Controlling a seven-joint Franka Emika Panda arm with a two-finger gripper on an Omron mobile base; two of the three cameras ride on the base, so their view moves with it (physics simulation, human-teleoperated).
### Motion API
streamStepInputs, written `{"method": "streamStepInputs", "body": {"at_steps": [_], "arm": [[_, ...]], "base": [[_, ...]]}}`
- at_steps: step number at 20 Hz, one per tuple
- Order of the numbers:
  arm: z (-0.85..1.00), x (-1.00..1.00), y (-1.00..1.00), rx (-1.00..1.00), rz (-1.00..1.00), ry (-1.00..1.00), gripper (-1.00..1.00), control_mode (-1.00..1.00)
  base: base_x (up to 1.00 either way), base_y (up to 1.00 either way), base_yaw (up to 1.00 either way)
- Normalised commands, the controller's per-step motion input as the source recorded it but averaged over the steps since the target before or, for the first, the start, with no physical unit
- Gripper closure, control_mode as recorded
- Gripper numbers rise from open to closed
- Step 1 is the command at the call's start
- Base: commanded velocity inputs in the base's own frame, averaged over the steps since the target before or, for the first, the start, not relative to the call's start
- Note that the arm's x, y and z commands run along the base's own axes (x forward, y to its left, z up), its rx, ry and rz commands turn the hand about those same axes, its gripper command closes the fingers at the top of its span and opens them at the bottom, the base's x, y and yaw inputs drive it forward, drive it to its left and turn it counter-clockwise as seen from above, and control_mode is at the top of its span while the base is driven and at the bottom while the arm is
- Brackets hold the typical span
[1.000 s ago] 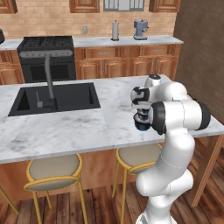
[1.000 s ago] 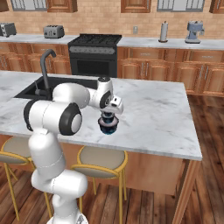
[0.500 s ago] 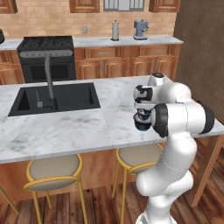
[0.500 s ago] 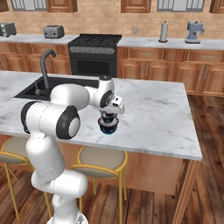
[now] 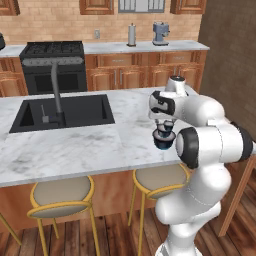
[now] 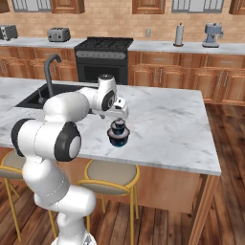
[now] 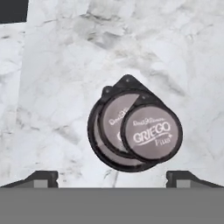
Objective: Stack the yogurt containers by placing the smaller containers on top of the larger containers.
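The marble counter (image 5: 75, 145) runs across the middle of both base views, white with grey veins, and carries the black sink (image 5: 65, 111) with its dark faucet (image 5: 56, 90) at the left of the left base view. Behind it, along the top of the frames, stands the black stove (image 6: 104, 57) set in wooden cabinets; on the back worktop are a toaster (image 6: 58, 34) at the upper left of the right base view and a coffee machine (image 6: 212, 34) at the upper right. Two round stools (image 5: 60, 197) with yellow frames stand under the near edge of the counter.

The white arm (image 5: 210, 142) fills the lower right of the left base view and bends back toward the counter's right end. Its pincer (image 5: 164, 123) points down just above the stack, and its jaws stand wide apart, holding nothing; in the hand view the two dark fingertips (image 7: 41, 178) sit far apart at the bottom corners with the stack between and beyond them.

The larger container (image 7: 101, 146), a squat dark tub with a pale top, stands on the counter near its front edge, right of centre in the left base view. A smaller container (image 7: 114, 127) rests on its lid, and a second smaller container (image 7: 151, 133), its pale top reading "GRIEGO", sits on top of that, shifted toward the right of the hand view.
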Motion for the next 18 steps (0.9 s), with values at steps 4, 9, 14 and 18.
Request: {"method": "streamStepInputs", "body": {"at_steps": [4, 9, 14, 18], "arm": [[0.42, -0.92, 0.0, 0.0, 0.01, 0.01, -1.0, -1.0], [0.51, -1.0, 0.0, 0.0, 0.0, 0.0, -1.0, -1.0], [0.43, -0.94, 0.0, 0.0, 0.0, 0.0, -1.0, -1.0], [0.25, -0.9, 0.0, 0.0, 0.0, -0.05, -1.0, -1.0]], "base": [[0.0, 0.0, 0.0], [0.0, 0.0, 0.0], [0.0, 0.0, 0.0], [0.0, 0.0, 0.0]]}}
